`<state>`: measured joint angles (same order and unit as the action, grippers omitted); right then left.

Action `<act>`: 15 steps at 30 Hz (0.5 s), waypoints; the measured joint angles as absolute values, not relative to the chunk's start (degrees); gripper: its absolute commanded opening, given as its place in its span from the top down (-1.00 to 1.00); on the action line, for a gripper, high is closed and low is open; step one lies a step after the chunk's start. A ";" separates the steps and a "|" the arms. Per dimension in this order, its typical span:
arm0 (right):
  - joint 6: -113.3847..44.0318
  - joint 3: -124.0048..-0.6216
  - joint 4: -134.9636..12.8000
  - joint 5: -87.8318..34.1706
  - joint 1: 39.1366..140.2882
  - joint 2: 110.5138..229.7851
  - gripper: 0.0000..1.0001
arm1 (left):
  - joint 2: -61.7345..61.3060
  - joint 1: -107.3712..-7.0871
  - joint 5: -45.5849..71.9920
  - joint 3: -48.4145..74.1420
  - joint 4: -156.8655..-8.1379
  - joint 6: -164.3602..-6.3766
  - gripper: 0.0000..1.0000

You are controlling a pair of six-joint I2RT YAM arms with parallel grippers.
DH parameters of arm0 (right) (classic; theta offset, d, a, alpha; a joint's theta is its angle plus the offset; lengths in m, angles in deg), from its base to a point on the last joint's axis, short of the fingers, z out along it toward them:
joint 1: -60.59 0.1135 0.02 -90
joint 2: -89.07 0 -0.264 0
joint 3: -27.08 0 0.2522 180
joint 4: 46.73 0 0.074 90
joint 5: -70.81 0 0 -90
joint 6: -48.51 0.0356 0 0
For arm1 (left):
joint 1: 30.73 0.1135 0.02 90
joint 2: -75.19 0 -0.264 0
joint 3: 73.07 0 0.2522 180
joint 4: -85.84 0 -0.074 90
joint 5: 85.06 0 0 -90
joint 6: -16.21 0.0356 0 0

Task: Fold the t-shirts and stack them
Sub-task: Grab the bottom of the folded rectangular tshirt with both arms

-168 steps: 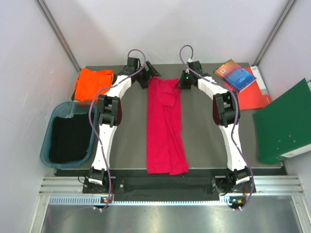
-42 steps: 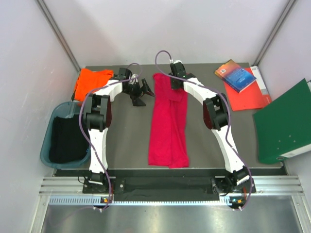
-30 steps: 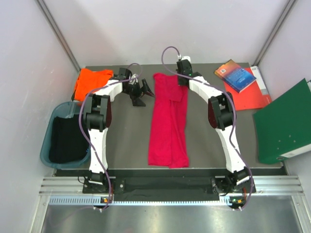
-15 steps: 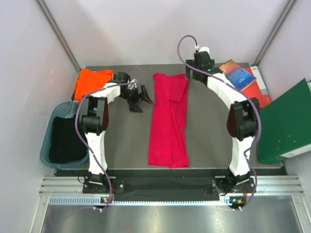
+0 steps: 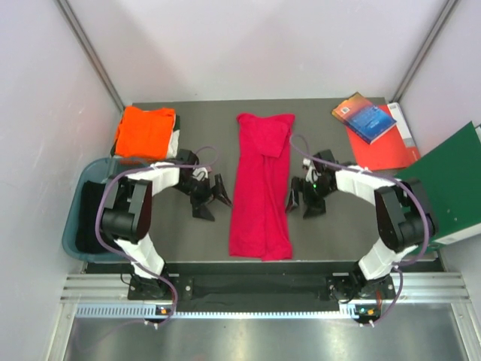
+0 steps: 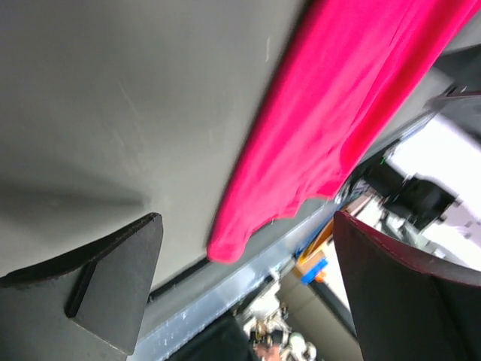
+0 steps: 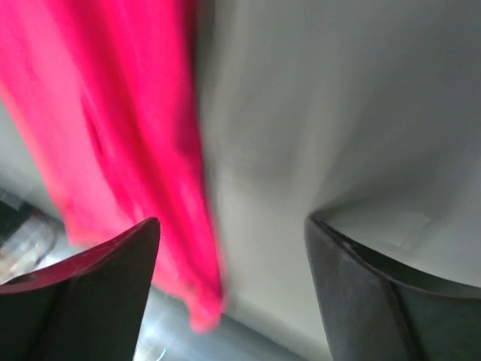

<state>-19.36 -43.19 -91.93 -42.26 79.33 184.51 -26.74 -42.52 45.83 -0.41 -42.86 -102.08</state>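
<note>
- Table (image 5: 188,233) from above: crimson t-shirt (image 5: 259,188) lay mid-table as a long folded strip; orange t-shirt (image 5: 144,132) sat folded at the far-left corner. Left gripper (image 5: 209,197) and right gripper (image 5: 302,199) flanked the strip, each just beside its edge.
- Left wrist: jaws wide apart, empty; crimson hem visible beyond them.
- Right wrist: blurred; jaws apart, empty; crimson cloth alongside.

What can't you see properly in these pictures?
- Right wrist view: the red t-shirt is smeared by blur, so its folds are unreadable.
- Left wrist view: the same shirt runs off the top edge; things beyond the table are blurred.
- Top view: the dark stuff in the bin is too dark to name; the green binder is cut by the right edge.
</note>
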 measured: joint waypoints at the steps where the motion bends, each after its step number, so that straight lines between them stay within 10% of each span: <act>1: -17.94 -39.89 -93.11 -45.36 79.42 183.68 -0.54 | -25.40 -43.42 45.78 -1.81 -42.47 -102.30 -0.98; 15: -6.51 -20.68 -92.58 -54.46 85.08 167.33 -0.34 | -17.34 -51.57 38.48 -14.49 -36.52 -108.05 -0.76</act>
<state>-6.51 -20.68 -92.58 -54.46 85.08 167.33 -17.34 -51.57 38.48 -14.49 -36.52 -108.05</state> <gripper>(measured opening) 0.751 0.951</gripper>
